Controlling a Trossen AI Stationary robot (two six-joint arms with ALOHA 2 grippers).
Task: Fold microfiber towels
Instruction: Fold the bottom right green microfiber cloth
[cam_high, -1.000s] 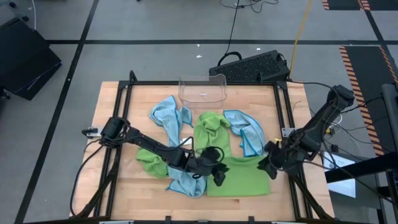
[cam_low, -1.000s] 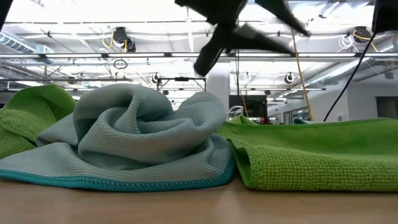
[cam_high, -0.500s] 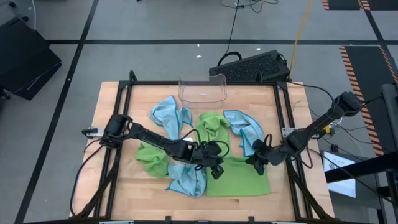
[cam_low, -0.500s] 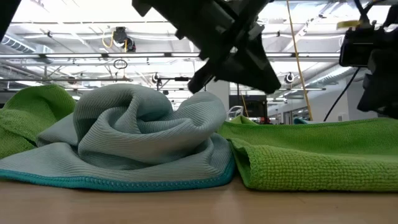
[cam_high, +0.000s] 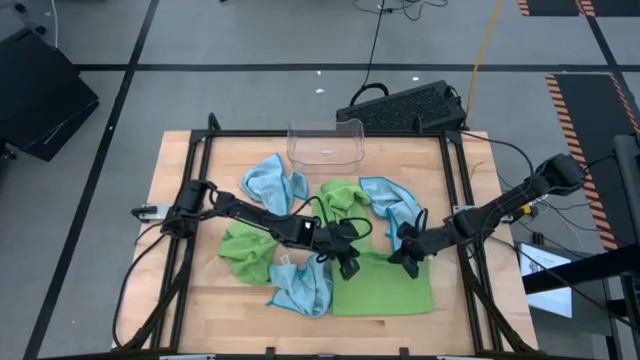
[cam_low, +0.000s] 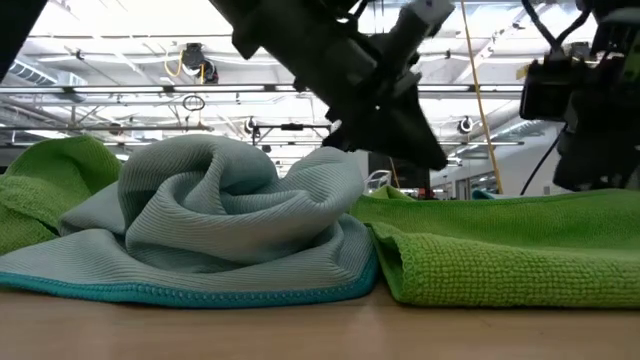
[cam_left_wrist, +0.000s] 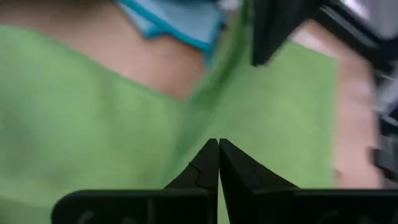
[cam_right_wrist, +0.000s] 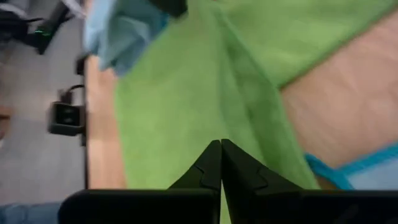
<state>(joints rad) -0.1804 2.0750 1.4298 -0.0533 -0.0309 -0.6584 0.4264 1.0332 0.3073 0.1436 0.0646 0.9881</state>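
Wooden table (cam_high: 180, 160), scattered microfiber towels (cam_high: 385, 285), grey tiled floor (cam_high: 250, 40), black case (cam_high: 405, 105)

Low view: both arms cropped at top edge; green towel (cam_low: 520, 250) cut off right.

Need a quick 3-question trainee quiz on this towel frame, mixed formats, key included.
1. True or false: the flat lime green microfiber towel lies at the table's near edge, between the two arms.
2. The clear plastic bin holds: A) one towel B) nothing C) two towels.
3. Fill in: the left pincer and right pincer are both ____ on that towel's far edge.

Key: 1 true. 2 B. 3 shut; both wrist views show the fingertips pressed together against green cloth.
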